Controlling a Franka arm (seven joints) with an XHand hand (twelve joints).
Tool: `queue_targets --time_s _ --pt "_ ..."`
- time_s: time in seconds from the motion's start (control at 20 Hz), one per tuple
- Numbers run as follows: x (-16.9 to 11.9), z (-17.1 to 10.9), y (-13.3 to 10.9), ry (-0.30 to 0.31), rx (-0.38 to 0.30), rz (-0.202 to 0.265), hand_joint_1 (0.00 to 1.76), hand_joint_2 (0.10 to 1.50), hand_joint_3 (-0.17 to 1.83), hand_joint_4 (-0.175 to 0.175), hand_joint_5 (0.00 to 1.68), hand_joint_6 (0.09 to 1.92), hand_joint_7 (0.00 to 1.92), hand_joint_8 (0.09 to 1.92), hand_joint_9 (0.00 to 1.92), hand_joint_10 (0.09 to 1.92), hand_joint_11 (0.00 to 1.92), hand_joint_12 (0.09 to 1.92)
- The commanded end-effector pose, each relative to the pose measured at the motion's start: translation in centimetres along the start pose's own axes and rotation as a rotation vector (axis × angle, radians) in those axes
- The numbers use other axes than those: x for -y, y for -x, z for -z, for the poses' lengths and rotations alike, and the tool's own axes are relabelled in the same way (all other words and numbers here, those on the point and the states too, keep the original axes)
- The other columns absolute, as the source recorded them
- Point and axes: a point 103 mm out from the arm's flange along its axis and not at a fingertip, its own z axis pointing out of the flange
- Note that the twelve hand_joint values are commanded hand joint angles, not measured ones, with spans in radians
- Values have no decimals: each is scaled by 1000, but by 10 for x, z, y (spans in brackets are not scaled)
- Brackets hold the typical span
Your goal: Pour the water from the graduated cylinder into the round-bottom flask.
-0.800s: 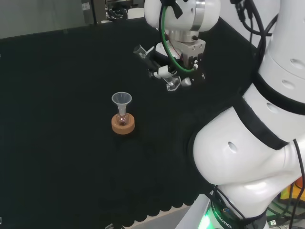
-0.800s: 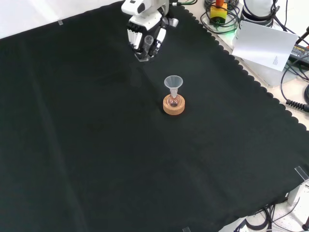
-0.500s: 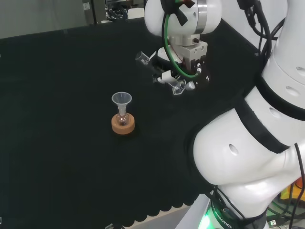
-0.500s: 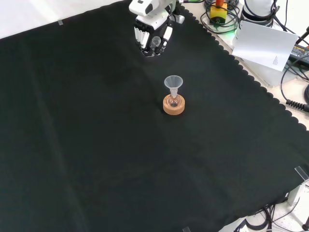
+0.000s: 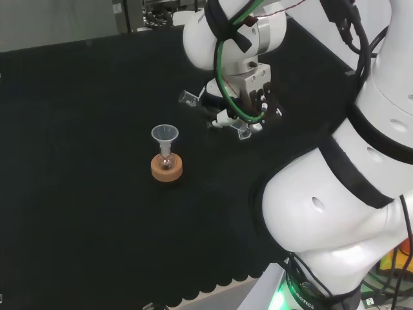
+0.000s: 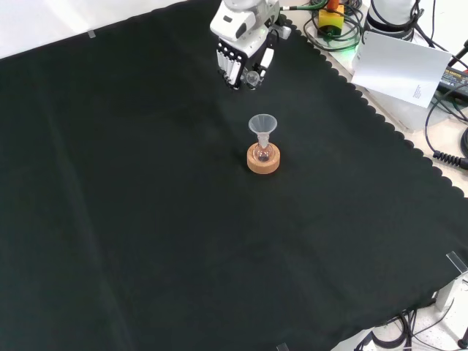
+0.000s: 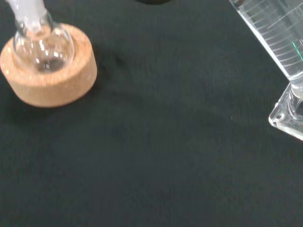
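A small round-bottom flask sits in a cork ring with a clear funnel in its neck. The hand is shut on a clear graduated cylinder, held above the cloth and tilted almost level. In the head view its mouth points left, toward the flask side, and its foot is lower right. The hand hangs to the right of the flask in the head view, apart from it.
Black cloth covers the bench. In the front view, cables and a white sheet lie beyond the cloth's scalloped edge at the upper right. The arm's white links stand at the head view's right.
The hand with the cylinder has moved toward the flask: lower and left in the head view, right and down in the front view. The flask and funnel stand unchanged.
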Motion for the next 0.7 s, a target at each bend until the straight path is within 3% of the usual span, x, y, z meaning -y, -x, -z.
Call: queue_targets --time_s 0.05,0.7 --pt "1 -8 -10 -98 77 7 1099 1151 -3 -73 923 1098 1192 447 1428 87 1341 709" --pt "-3 -6 -16 -197 211 -10 1097 1151 -2 -70 923 1098 1193 441 1426 87 1339 707"
